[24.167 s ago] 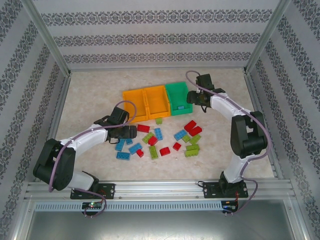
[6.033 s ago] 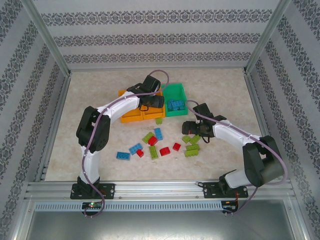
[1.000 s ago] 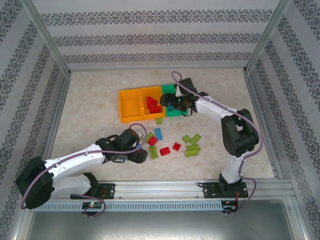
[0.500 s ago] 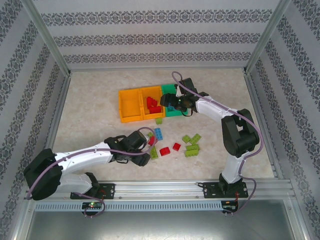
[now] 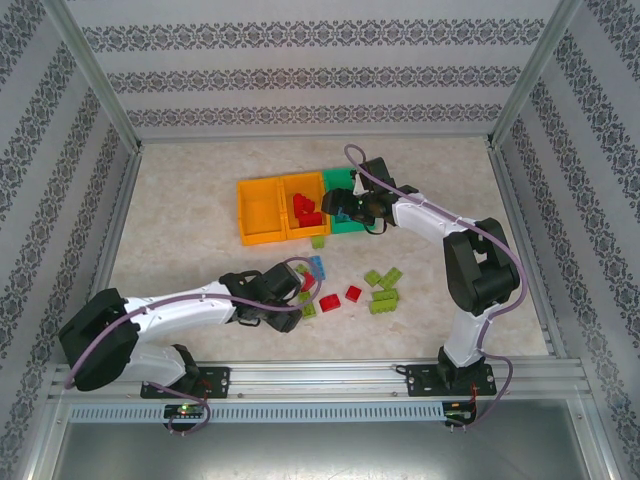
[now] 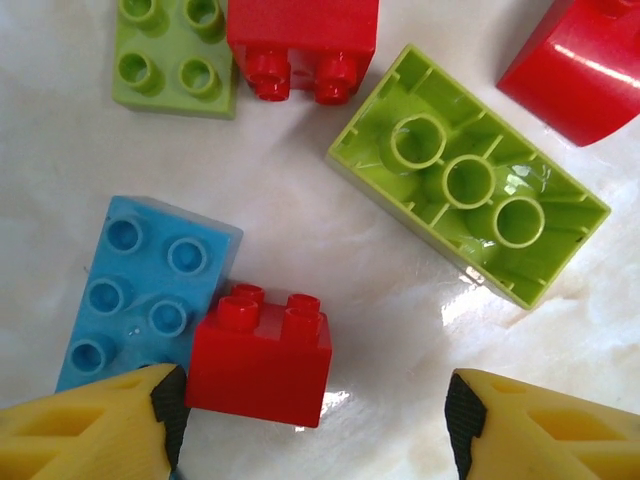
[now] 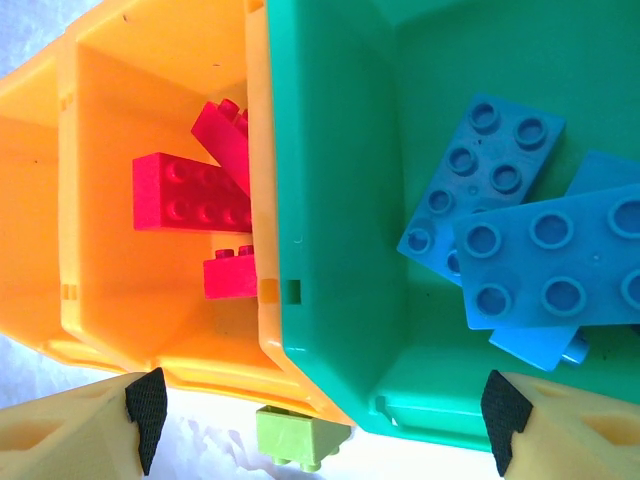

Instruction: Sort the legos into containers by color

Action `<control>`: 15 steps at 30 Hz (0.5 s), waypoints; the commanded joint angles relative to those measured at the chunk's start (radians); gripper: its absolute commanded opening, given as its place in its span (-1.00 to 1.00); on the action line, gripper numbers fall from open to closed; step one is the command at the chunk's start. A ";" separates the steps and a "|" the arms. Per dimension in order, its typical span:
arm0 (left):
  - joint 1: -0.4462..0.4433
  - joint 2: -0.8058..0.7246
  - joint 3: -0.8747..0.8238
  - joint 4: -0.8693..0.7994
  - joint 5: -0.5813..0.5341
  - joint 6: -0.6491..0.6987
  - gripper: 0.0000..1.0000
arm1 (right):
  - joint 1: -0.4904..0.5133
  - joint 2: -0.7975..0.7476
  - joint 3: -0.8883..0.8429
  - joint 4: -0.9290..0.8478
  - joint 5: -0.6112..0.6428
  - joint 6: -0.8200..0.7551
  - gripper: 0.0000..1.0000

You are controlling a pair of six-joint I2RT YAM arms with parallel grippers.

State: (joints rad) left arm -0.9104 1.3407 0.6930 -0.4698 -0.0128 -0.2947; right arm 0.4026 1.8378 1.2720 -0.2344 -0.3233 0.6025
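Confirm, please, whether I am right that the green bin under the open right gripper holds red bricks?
Not quite: the green bin under the open right gripper holds blue bricks, not red ones, as the right wrist view shows.

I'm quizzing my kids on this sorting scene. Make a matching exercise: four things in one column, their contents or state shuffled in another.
1. green bin
2. orange bin beside it
3. large lime brick, left wrist view
4. small red brick, left wrist view

A. hollow side up
B. holds blue bricks
C. holds red bricks
D. next to a light blue brick

Pairs: 1-B, 2-C, 3-A, 4-D.
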 commanded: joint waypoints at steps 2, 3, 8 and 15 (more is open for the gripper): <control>-0.019 0.010 0.018 0.015 -0.029 0.017 0.31 | -0.015 -0.043 -0.017 0.009 0.005 -0.003 0.70; -0.021 0.008 0.017 0.020 -0.029 0.016 0.29 | -0.016 -0.045 -0.018 0.010 0.006 -0.002 0.70; -0.027 0.015 0.016 0.030 -0.027 0.014 0.21 | -0.021 -0.048 -0.025 0.011 0.003 0.001 0.70; -0.028 0.054 0.026 0.026 -0.040 0.004 0.14 | -0.028 -0.051 -0.031 0.013 -0.001 0.002 0.71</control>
State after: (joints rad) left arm -0.9230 1.3815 0.6941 -0.4564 -0.0315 -0.2916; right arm 0.3874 1.8259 1.2549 -0.2306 -0.3233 0.6029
